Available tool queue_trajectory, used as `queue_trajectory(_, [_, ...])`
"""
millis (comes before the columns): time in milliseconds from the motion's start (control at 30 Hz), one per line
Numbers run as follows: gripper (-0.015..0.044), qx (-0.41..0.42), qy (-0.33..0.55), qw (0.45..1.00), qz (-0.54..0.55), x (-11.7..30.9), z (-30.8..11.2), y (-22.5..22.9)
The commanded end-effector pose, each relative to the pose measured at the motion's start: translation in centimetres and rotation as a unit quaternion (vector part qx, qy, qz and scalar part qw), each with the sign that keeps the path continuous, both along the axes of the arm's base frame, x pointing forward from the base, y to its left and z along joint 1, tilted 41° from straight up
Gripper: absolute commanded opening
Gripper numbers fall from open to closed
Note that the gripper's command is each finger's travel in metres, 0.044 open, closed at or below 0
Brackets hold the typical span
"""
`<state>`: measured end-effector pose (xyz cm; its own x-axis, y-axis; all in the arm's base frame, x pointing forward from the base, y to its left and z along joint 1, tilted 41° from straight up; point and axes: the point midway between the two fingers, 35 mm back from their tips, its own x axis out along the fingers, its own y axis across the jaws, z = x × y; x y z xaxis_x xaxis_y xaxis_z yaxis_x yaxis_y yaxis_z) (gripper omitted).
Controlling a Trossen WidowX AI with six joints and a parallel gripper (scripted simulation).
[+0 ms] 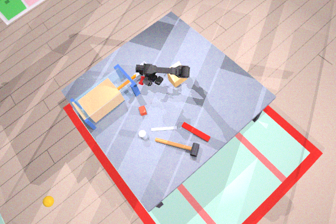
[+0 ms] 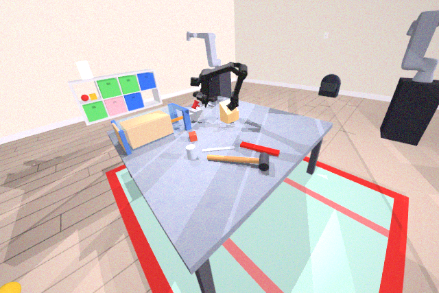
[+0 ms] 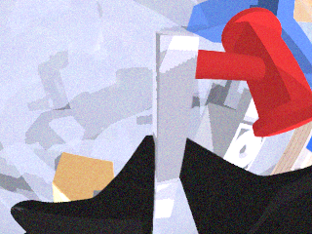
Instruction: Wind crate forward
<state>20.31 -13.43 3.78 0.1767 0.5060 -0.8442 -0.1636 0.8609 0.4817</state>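
Note:
My gripper (image 1: 153,80) (image 3: 162,140) is shut on the grey bar of the winch handle (image 3: 177,97). The handle's red knob (image 1: 141,80) (image 2: 195,104) (image 3: 280,73) sticks out to one side. The gripper holds it above the bench near the winch (image 3: 234,155); the arm hides most of the winch in the top view. Its round hole shows beyond the bar in the wrist view. Where the square key sits is unclear. The tan crate (image 1: 100,99) (image 2: 149,128) lies flat in the cubby, with a gap between its front and the blue frame (image 1: 134,89) (image 2: 186,119). An orange strap (image 1: 126,82) (image 2: 177,119) runs forward.
A tan block (image 1: 176,80) (image 2: 229,116) stands by the arm. An orange-red cube (image 1: 142,110) (image 2: 192,136) lies near the frame. Farther off are a white cylinder (image 1: 142,134), a white strip (image 1: 164,128), a red bar (image 1: 196,131) and a mallet (image 1: 173,144).

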Motion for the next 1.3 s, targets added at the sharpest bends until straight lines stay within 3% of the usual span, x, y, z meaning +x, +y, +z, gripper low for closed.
queue_trajectory(0, [0.0000, -0.038, -0.004, 0.999, -0.009, 0.01, 0.25, -0.24])
queue_trajectory(1267, [0.0000, -0.336, -0.015, 0.938, -0.079, 0.05, 0.31, -0.15])
